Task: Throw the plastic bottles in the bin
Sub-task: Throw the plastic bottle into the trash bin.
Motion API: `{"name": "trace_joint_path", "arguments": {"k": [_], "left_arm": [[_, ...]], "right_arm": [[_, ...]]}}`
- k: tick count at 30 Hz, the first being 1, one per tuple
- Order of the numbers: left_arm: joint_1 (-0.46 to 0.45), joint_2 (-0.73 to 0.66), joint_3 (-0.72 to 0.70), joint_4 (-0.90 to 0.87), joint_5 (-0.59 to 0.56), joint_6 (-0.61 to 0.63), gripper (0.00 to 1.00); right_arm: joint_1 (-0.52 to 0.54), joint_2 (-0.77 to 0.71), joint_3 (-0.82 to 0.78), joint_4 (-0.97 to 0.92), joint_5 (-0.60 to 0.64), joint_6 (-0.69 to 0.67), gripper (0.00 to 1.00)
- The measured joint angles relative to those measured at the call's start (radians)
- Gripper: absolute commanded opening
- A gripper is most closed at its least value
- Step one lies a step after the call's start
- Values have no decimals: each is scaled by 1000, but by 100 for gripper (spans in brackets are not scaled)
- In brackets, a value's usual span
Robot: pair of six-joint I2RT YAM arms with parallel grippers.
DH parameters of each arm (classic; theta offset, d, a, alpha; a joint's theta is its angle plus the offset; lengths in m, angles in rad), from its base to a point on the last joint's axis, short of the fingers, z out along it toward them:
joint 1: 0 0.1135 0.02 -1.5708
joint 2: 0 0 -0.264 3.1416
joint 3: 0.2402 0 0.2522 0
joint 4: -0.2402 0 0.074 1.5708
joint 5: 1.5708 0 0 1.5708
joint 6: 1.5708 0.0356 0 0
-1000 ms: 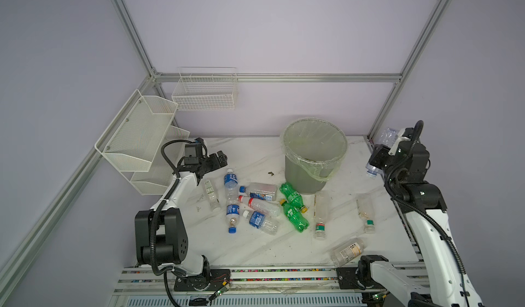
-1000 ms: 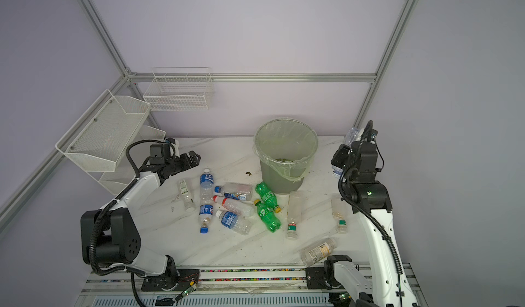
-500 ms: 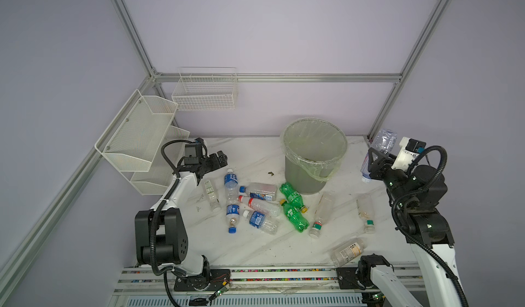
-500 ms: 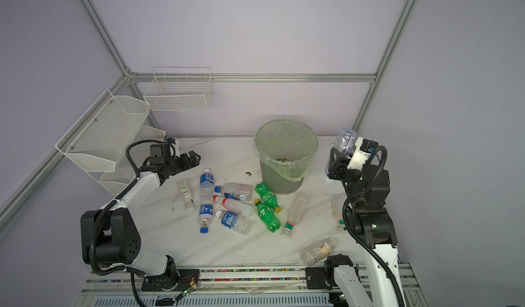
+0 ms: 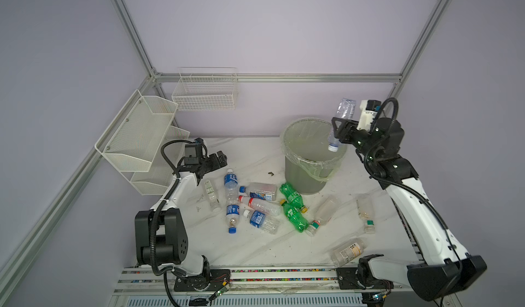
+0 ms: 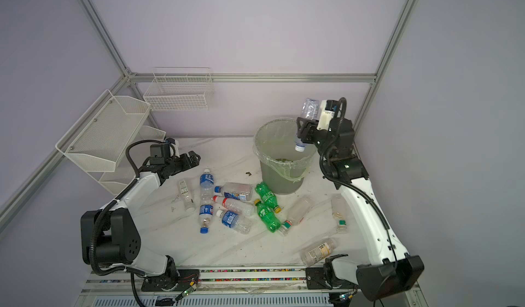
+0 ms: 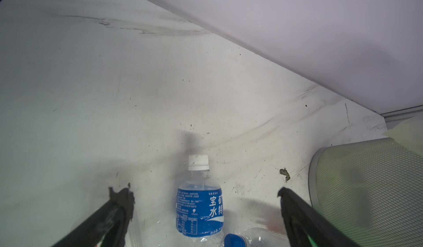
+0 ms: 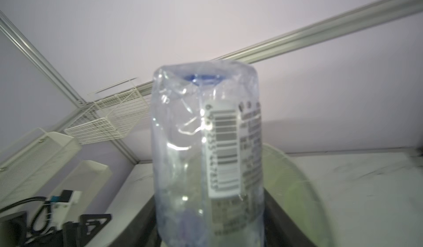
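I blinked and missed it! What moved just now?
The right gripper swung its clear bottle from the table's edge to above the bin, cap down, bottle between the jaws. A cloudy bottle on the table turned slantwise. The left gripper and other bottles stayed put.

In the right wrist view the clear bottle [image 8: 206, 156] is blurred, runs off the bottom edge and hides most of the bin [image 8: 297, 177] behind it; in a top view the right gripper [image 5: 340, 130] is too small to tell whether its fingers press the bottle. In the left wrist view the blue-label bottle [image 7: 199, 209], the fingers [image 7: 119, 202] of the left gripper [image 7: 201, 192] and the bin's wall are cut off by the picture's edges.
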Motion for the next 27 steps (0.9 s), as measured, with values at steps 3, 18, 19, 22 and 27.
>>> {"name": "trace_joint_path", "arguments": {"k": [3,18,19,22,27], "left_arm": [[0,-2,0,0,-4,0,100],[0,-12,0,0,-6,0,100],[0,-12,0,0,-5,0,100],[0,-12,0,0,-3,-1,100],[0,-12,0,0,1,-1,100]], "right_arm": [[29,89,35,-14,29,1,97],[19,-309,-106,-142,339,72,97],[16,-313,-105,-173,363,84,97],[0,-297,-104,-258,417,111,97],[-45,-247,-74,-391,465,148,97]]}}
